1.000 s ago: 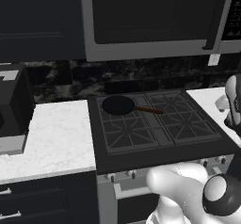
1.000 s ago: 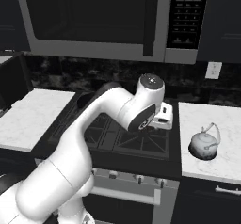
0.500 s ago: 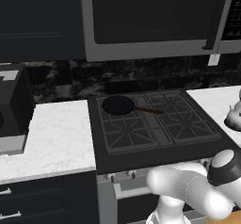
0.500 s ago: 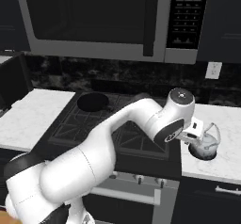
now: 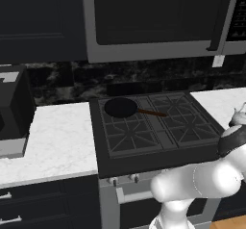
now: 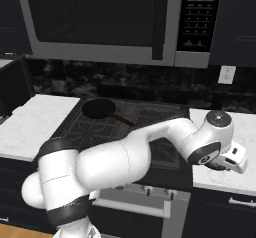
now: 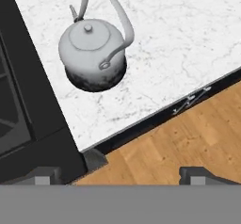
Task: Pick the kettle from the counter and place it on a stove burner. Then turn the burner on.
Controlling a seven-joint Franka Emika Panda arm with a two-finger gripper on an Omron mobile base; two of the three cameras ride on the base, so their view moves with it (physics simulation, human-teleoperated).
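Kettle (image 7: 94,53) upright on marble surface (image 7: 188,44), at 11 o'clock in hand view. Tool (image 7: 120,173) released, above it, holding nothing. No legible writing; microwave (image 6: 200,17) panel text blurred.

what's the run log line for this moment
phase: reach | kettle on counter, not grasped | gripper open above | pan on stove burner

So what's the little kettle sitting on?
The kettle sits on the white marble counter, beside the black cooktop. The counter directly under its base is covered, so that patch cannot be seen.
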